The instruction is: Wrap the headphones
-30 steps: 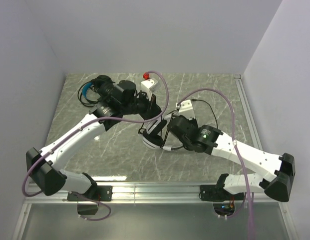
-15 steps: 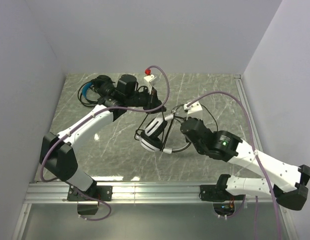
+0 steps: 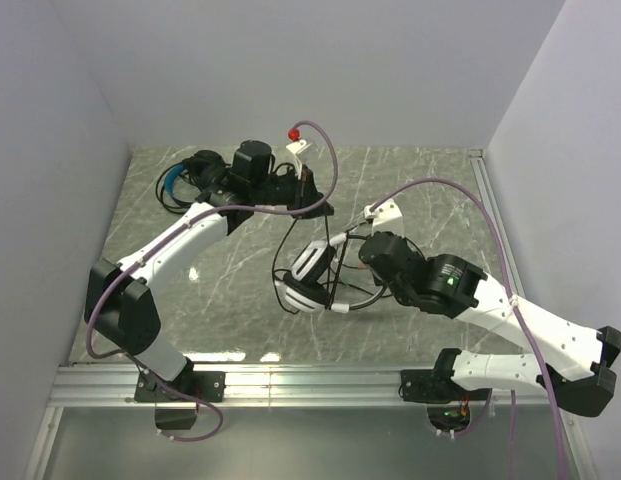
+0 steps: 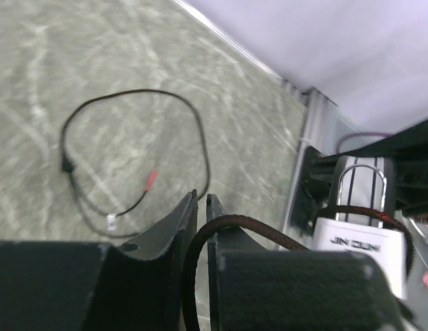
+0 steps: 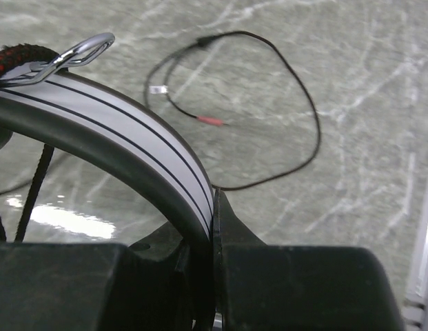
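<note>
The white headphones (image 3: 308, 272) with black ear pads hang just over the middle of the table. My right gripper (image 3: 358, 258) is shut on their striped white headband (image 5: 131, 131), which runs between its jaws (image 5: 212, 200). Their thin black cable (image 3: 285, 235) rises to my left gripper (image 3: 315, 200) further back. In the left wrist view the cable (image 4: 282, 238) passes between the nearly closed jaws (image 4: 202, 200) and curves off toward the white ear cup (image 4: 358, 241). The black headphones with the blue headband (image 3: 180, 182) lie at the back left.
A loose loop of thin black cable (image 5: 269, 103) with a short red section (image 5: 210, 121) lies on the marble table beyond the right gripper; the left wrist view shows the loop (image 4: 131, 152) too. A metal rail (image 3: 490, 220) runs along the table's right edge.
My left gripper has drawn back toward the far wall, stretching the cable out. My right arm has swung its elbow right, and the white headphones have moved slightly toward the near edge.
</note>
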Motion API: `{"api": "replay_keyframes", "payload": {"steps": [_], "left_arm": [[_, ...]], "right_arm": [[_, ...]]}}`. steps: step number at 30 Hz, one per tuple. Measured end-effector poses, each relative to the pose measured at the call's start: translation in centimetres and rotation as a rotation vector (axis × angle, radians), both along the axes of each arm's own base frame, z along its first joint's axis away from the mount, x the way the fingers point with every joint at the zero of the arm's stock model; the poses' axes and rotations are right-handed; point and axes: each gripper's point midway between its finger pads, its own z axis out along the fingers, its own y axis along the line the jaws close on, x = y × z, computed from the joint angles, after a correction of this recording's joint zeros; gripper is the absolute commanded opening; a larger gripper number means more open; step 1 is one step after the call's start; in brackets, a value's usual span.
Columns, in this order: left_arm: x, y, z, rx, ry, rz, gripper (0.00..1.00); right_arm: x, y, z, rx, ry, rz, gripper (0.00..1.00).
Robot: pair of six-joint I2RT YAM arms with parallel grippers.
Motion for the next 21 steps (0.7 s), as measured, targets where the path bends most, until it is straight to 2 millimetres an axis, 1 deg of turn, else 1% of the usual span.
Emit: {"api": "replay_keyframes", "payload": {"steps": [3,7,11,15,18,21], "left_arm": [[0.8,0.8,0.5,0.042,0.005,0.077,0.17],[1.1,2.6,1.1,0.101,-0.003,0.177,0.17],[1.3,4.1,2.5,0.137,-0.035,0.259,0.17],[1.4,4.9,3.4,0.145,-0.072,0.297,0.17],[1.2,4.7,3.7,0.129,-0.093,0.281,0.17],[0.6,3.9,3.5,0.096,-0.102,0.222,0.18]], "right_arm": [[0.1,-0.9,-0.4,-0.047,0.000,-0.030,0.00],[0.2,-2.1,-0.9,-0.121,0.001,-0.077,0.00],[0.4,-2.8,-1.6,-0.189,0.007,-0.107,0.00],[0.3,-2.6,-1.8,-0.190,0.021,-0.092,0.00],[-0.1,-1.7,-1.6,-0.143,0.035,-0.044,0.00],[-0.5,-1.0,-1.1,-0.083,0.040,0.001,0.00]]}}
